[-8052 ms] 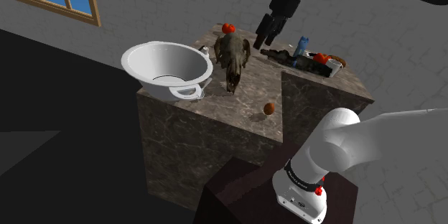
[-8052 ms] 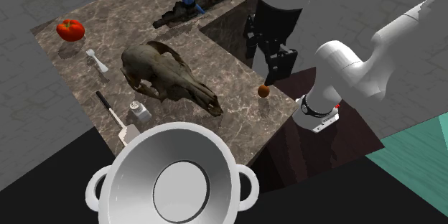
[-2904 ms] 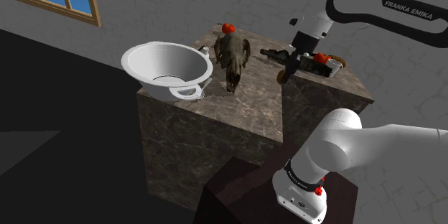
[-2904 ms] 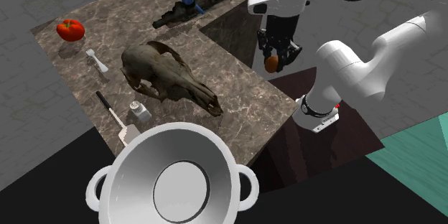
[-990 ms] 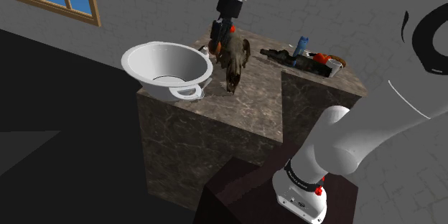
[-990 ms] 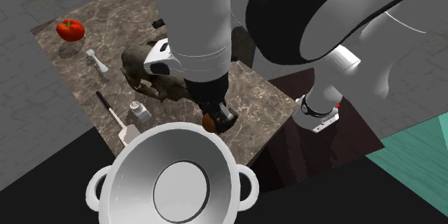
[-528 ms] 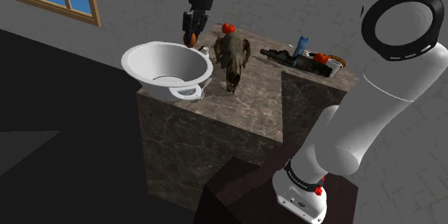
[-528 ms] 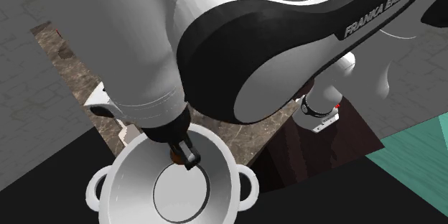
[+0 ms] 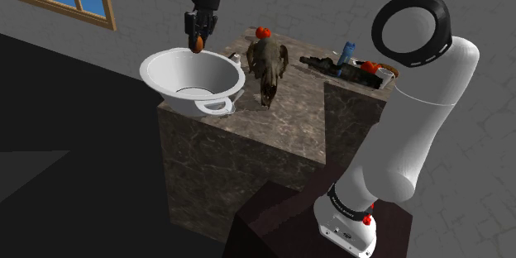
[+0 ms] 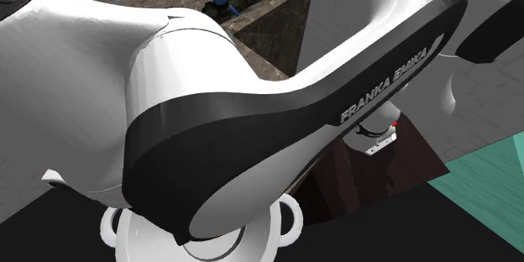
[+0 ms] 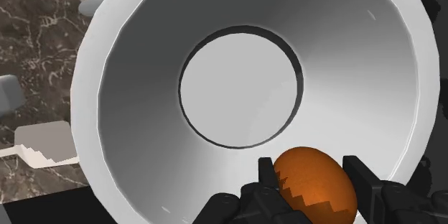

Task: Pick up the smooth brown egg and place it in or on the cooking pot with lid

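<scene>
My gripper (image 9: pixel 198 43) hangs over the far rim of the white cooking pot (image 9: pixel 183 73) and is shut on the brown egg (image 9: pixel 198 46). In the wrist view the orange-brown egg (image 11: pixel 314 183) sits clasped between my two black fingers (image 11: pixel 268 179), directly above the pot's inner wall (image 11: pixel 143 151), near its flat round bottom (image 11: pixel 240 85). The pot stands open at the near left corner of the marble counter (image 9: pixel 289 120), with no lid seen on it. In the second exterior view my arm (image 10: pixel 210 109) covers most of the counter, and the pot's handle (image 10: pixel 290 218) peeks out below.
An animal skull (image 9: pixel 268 62) lies beside the pot on the counter. A red tomato (image 9: pixel 263 31) sits behind it. A dark bottle (image 9: pixel 322 64), a blue object (image 9: pixel 347 51) and another tomato (image 9: pixel 370 67) crowd the far right end. A small utensil (image 11: pixel 39 151) lies by the pot.
My gripper has carried the egg leftward, from the right of the skull to over the pot's opening. The arm now blocks most of the second exterior view.
</scene>
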`<state>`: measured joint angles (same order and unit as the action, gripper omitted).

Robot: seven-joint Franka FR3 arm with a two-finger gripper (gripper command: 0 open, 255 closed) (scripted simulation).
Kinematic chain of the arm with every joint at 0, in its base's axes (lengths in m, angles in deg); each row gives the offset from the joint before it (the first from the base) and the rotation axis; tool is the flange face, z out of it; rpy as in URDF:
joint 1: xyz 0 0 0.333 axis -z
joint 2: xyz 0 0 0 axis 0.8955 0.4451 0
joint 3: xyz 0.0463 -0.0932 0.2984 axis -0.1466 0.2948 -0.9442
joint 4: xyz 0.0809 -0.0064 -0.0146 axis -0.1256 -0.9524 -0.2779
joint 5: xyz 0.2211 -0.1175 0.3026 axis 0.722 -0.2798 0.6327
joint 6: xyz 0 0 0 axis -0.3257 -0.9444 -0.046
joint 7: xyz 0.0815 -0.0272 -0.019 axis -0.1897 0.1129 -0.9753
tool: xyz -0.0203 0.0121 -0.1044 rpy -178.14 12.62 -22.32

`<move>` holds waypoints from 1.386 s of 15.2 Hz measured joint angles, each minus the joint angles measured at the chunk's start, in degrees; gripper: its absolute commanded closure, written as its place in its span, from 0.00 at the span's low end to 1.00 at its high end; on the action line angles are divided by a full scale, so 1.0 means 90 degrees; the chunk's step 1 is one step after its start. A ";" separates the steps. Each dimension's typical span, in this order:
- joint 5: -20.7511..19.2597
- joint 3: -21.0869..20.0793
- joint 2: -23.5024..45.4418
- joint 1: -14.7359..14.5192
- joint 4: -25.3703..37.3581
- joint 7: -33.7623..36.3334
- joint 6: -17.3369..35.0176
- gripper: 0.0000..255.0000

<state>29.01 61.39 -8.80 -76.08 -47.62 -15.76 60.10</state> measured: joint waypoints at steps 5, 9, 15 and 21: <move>0.0011 -0.0015 0.0001 -0.0026 -0.0414 -0.0042 0.0415 1.00; 0.0027 -0.0018 0.0000 -0.0032 -0.0770 -0.0106 0.0764 1.00; 0.0038 -0.0021 -0.0002 -0.0036 -0.0979 -0.0143 0.0971 1.00; 0.0038 -0.0021 -0.0002 -0.0037 -0.0982 -0.0143 0.0976 0.00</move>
<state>29.35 61.20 -8.83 -76.42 -56.47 -17.04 68.88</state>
